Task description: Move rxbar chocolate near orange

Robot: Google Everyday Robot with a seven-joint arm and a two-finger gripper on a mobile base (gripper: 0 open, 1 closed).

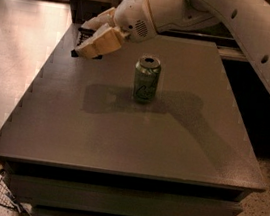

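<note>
1. Currently the gripper (83,38) sits over the far-left corner of the table (119,143), at the end of the white arm (215,13) that reaches in from the upper right.
2. Its two tan fingers (100,43) are clamped on the chocolate bar (75,53), which shows as a dark strip between them.
3. The bar's lower end pokes out below the fingers, right at the table's left edge; I cannot tell whether it touches the surface.
4. A green can (146,79) stands upright near the middle of the table, well apart from the gripper and to its right.
5. The arm's shadow (107,100) falls on the tabletop just left of the can.
6. Pale floor (10,61) runs along the table's left side.
</note>
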